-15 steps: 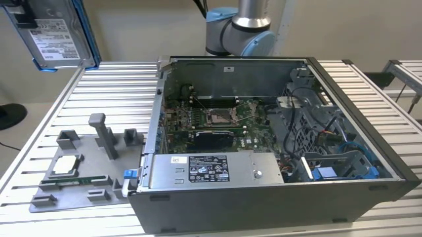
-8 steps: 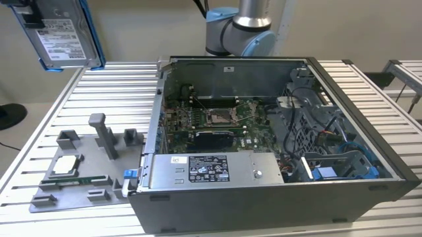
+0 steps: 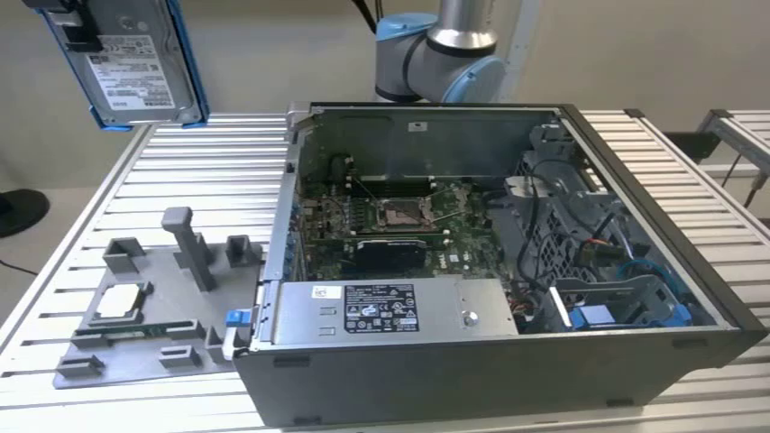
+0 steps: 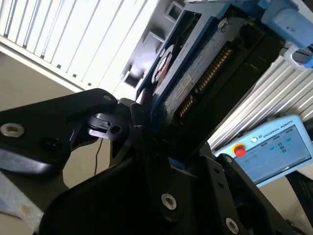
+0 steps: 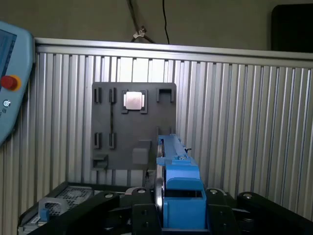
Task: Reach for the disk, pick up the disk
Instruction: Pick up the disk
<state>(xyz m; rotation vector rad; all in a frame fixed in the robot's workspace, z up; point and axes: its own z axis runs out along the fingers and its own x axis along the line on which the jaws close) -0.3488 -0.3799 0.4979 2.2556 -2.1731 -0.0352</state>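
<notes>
The gripper [image 5: 180, 218] is clamped on the disk [image 5: 177, 169]. In the first wrist view its 2 black fingers [image 5: 139, 215] press on either side of the blue bracket. The drive is seen edge-on between them and runs straight out from the jaws. The second wrist view shows the same hold from the side, with the drive's circuit-board face exposed. The disk's long axis therefore lies in line with the gripper, not across it, and the hold is at 1 end only.

In the exterior view the disk hangs in the air and touches nothing else. It is high above and beyond the far corner of the open computer case [image 3: 481, 379], on the exterior view's left. It is near upright and a little tilted, with its label face toward the camera and the held end uppermost.

Lower down, just beside the case on the exterior view's left, a grey fixture plate [image 3: 162, 316] lies on the slatted table [image 3: 673, 162]. The plate carries a small square chip [image 3: 121, 302]. The disk is well apart from both, so I judge the pick as good as made.

Farthest off, behind the case's back wall, rises the joint of the 1 arm [image 3: 439, 54].
</notes>
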